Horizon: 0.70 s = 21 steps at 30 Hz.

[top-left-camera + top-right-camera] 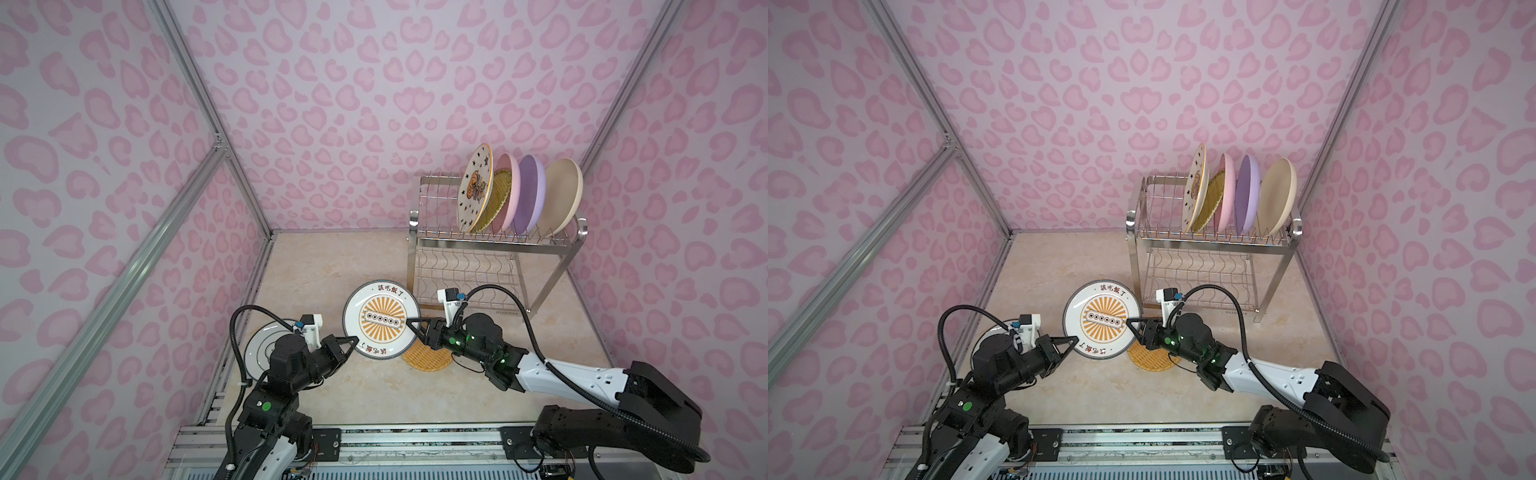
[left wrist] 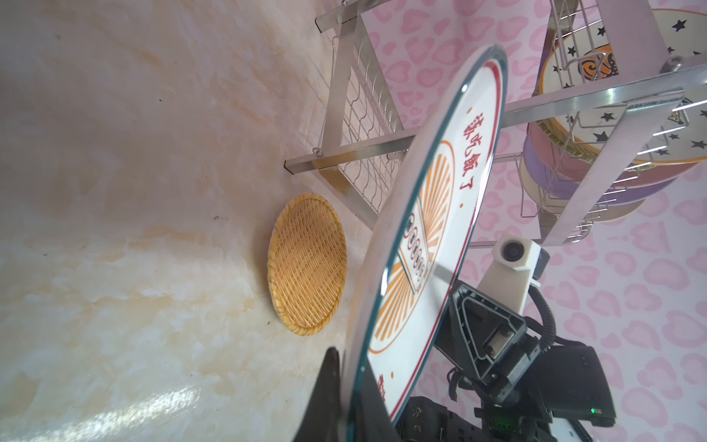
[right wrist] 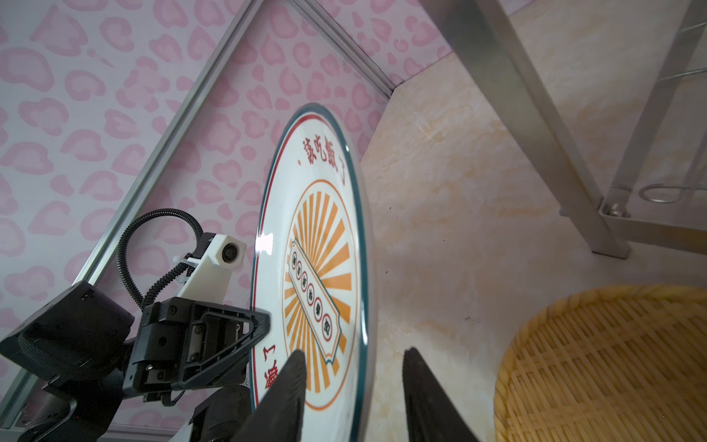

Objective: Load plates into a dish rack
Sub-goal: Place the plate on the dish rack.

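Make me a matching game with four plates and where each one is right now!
Plates:
1. sunburst plate
2. star plate
3. cream plate
4. dark-ringed plate

Places:
A. flat on the table, partly hidden by the left arm
B. in the dish rack, end of the row, beside the lilac plate
C. up off the table, pinched at its rim by the left gripper
D. in the dish rack, at the row's other end, next to a yellow woven plate

Pairs: 1-C, 2-D, 3-B, 4-A.
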Motion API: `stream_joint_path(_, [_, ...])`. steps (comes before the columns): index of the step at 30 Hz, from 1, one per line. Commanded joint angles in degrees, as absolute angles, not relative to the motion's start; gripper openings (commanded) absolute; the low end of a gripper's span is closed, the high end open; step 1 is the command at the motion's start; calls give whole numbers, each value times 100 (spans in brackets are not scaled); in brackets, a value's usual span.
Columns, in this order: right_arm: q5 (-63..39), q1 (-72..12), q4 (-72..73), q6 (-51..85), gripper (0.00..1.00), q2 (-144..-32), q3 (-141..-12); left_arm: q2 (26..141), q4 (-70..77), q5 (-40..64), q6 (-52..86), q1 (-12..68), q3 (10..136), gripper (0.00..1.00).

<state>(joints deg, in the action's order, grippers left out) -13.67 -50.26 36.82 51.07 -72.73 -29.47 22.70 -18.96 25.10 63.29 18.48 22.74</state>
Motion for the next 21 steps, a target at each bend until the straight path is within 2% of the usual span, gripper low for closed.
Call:
stream_joint_path(1, [-1285, -5051, 4093, 5290, 36, -7317, -2874, 2269, -1294, 2634, 6398, 1850, 2242, 4])
stream_joint_path(7, [-1163, -5138, 4271, 5398, 19, -7354, -2836, 2329, -1144, 2668, 6413, 1846, 2197, 4])
stream_joint_path(10, [-1052, -5182, 4285, 5406, 2, -7322, -2805, 2355, -1118, 2663, 6403, 1846, 2184, 4])
stream_joint_path(16, [-763, -5244, 4083, 5343, 0, -7152, -2832, 2440, -1092, 2646, 6320, 1846, 2179, 4])
stream_joint_path(21, [67, -5496, 3242, 4958, 0, -6765, -3072, 2542, -1165, 2605, 6122, 1846, 2350, 4])
